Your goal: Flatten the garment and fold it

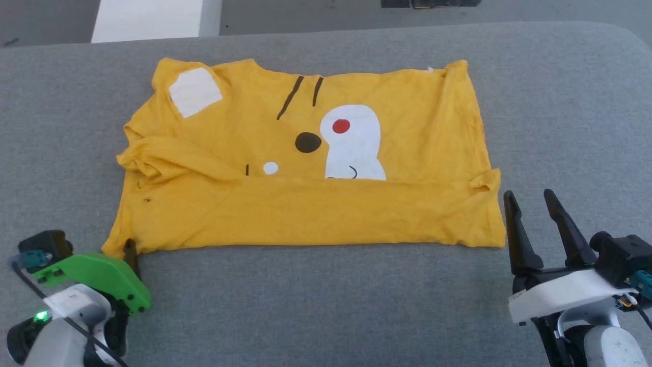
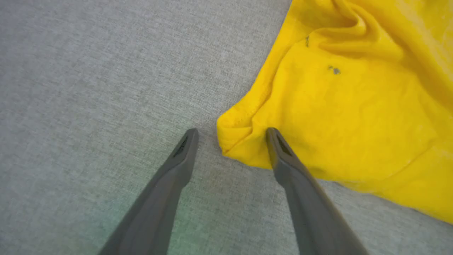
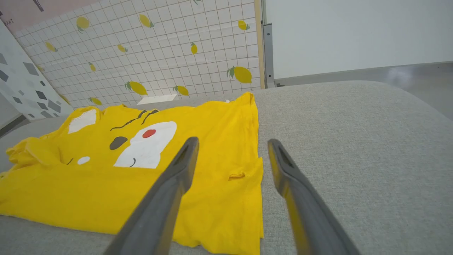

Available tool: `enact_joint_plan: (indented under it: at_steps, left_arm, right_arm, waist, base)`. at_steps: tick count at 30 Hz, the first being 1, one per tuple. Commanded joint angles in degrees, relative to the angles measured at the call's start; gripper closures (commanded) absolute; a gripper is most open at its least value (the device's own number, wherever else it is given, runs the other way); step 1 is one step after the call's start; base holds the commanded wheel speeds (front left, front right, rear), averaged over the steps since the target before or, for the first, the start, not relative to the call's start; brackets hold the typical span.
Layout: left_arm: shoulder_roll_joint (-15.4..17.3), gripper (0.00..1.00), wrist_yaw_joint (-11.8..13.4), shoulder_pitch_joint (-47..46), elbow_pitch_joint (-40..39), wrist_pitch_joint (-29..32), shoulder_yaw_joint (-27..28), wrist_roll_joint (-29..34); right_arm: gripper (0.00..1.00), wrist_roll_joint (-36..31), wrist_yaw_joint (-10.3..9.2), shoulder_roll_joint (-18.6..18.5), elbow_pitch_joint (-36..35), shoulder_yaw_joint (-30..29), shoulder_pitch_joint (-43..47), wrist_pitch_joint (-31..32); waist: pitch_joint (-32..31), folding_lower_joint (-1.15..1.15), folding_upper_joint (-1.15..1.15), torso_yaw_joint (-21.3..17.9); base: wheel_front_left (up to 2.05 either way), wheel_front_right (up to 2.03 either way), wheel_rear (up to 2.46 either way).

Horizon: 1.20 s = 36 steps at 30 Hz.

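The left pincer (image 2: 231,132), released, straddled the shirt's (image 1: 305,214) corner by the surface's (image 1: 326,306) near edge — likely to pinch it; the right pincer (image 1: 530,196) hovered released.

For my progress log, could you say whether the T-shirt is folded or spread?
Partly folded: the T-shirt has its near strip laid over the printed face, hiding the lower part.

You're in a mock-up studio: lemon-print tile backdrop (image 3: 159,46), terrazzo-pattern panel (image 3: 21,85) and bare white wall (image 3: 354,35) stand side by side.
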Motion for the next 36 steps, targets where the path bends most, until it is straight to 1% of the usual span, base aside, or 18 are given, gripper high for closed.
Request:
enact_joint_plan:
  at_steps: [1, 2, 3, 4, 5, 11, 13, 17, 20, 23, 26, 27, 28, 29, 30, 33, 36]
  left_arm:
    - [0.23, 0.0, 0.55, 1.16, 0.02, 2.24, -0.06, -1.08]
    - [0.26, 0.0, 0.63, 1.34, -0.28, 3.87, -0.21, -1.75]
    - [0.44, 0.18, 0.59, 1.48, -0.59, 4.92, -0.41, -2.05]
    - [0.71, 0.71, 0.52, 1.62, -1.1, 5.72, -0.56, -2.23]
    - [0.81, 1.0, 0.42, 1.71, -1.53, 6.02, -0.58, -2.41]
    - [1.02, 1.0, -0.33, 2.22, -3.45, 6.13, -1.65, -2.16]
    - [0.86, 1.0, -0.61, 2.14, -3.59, 5.73, -1.9, -2.1]
    - [0.58, 1.0, -1.15, 1.65, -3.48, 5.06, -2.57, -1.87]
    - [0.32, 1.0, -1.81, 1.02, -3.34, 4.48, -3.21, -1.7]
    - [0.0, 1.0, -2.35, 0.4, -3.13, 3.92, -3.73, -1.6]
    - [-0.36, 1.0, -2.87, -0.15, -2.79, 3.43, -4.25, -1.59]
    - [-0.46, 1.0, -3.01, -0.3, -2.7, 3.29, -4.38, -1.58]
    - [-0.58, 1.0, -3.17, -0.5, -2.57, 3.08, -4.54, -1.55]
    - [-0.68, 1.0, -3.3, -0.68, -2.48, 2.88, -4.65, -1.53]
    - [-0.73, 1.0, -3.47, -0.89, -2.36, 2.53, -4.8, -1.39]
    - [-0.79, 1.0, -4.01, -1.39, -2.13, 1.01, -5.13, -0.8]
    - [-0.8, 1.0, -4.57, -1.89, -2.36, -3.11, -4.89, 0.54]
  right_arm:
    - [0.0, 0.39, -0.08, 0.07, 0.33, 0.14, -0.09, -0.19]
    - [0.0, 0.32, -0.08, 0.07, 0.48, 0.24, -0.04, -0.03]
    - [0.0, 0.3, -0.08, 0.08, 0.55, 0.33, -0.03, 0.03]
    - [0.0, 0.28, -0.08, 0.08, 0.67, 0.34, 0.0, 0.12]
    - [0.0, 0.12, -0.08, 0.08, 0.74, 0.35, 0.0, 0.21]
    - [0.0, -1.36, -0.08, 0.08, 1.64, -1.49, -1.18, -0.43]
    - [0.0, -1.09, -0.08, 0.08, 3.1, -2.6, -1.97, 1.81]
    - [0.0, -0.42, -0.08, 0.08, 6.32, -3.16, -4.29, 11.51]
    - [0.0, -1.1, -0.08, 0.08, 8.46, -3.59, -5.99, 21.54]
    - [0.0, -2.79, -0.08, 0.08, 8.78, -4.35, -7.29, 30.51]
    - [0.0, -3.01, -0.08, 0.08, 7.97, -4.6, -7.99, 39.42]
    - [0.19, -3.06, -0.08, 0.08, 7.52, -4.61, -8.03, 41.78]
    - [0.63, -3.05, -0.08, 0.08, 6.8, -4.53, -7.99, 44.42]
    - [0.75, -3.02, -0.08, 0.08, 6.12, -4.6, -7.94, 46.16]
    - [1.0, -3.13, -0.08, 0.08, 5.11, -4.77, -7.9, 47.73]
    - [1.0, -3.4, -0.08, 0.08, 2.58, -5.27, -7.72, 49.11]
    - [1.0, -3.16, -0.08, 0.08, -0.39, -5.88, -7.73, 44.94]
  waist:
    - [0.54, 0.0, 0.0, -1.1]
    - [0.59, 0.0, 0.0, -1.27]
    - [0.62, 0.0, 0.0, -1.38]
    - [0.64, 0.0, 0.0, -1.5]
    - [0.65, 0.0, 0.0, -1.55]
    - [0.67, 0.0, 0.0, -0.74]
    - [0.7, 0.0, 0.0, -0.28]
    - [0.89, 0.0, 0.0, 0.78]
    - [1.28, 0.0, 0.0, 1.6]
    - [1.82, 0.0, 0.0, 2.3]
    - [2.39, 0.0, 0.0, 2.85]
    - [2.58, 0.0, 0.0, 2.98]
    - [2.76, 0.0, 0.0, 3.15]
    - [2.9, 0.0, 0.0, 3.28]
    - [3.03, 0.0, 0.0, 3.42]
    - [3.01, 0.0, 0.0, 3.75]
    - [2.1, 0.0, 0.0, 4.02]
  base:
    - [0.0, 0.0, 0.0]
    - [0.0, 0.0, 0.0]
    - [0.0, 0.0, 0.0]
    - [0.0, 0.0, 0.0]
    - [0.0, 0.0, 0.0]
    - [0.0, 0.0, 0.0]
    - [0.0, 0.0, 0.0]
    - [0.0, 0.0, 0.0]
    - [0.0, 0.0, 0.0]
    - [0.0, 0.0, 0.0]
    - [0.0, 0.0, 0.0]
    - [0.0, 0.0, 0.0]
    - [0.0, 0.0, 0.0]
    - [0.0, 0.0, 0.0]
    - [0.0, 0.0, 0.0]
    - [0.0, 0.0, 0.0]
    - [0.0, 0.0, 0.0]
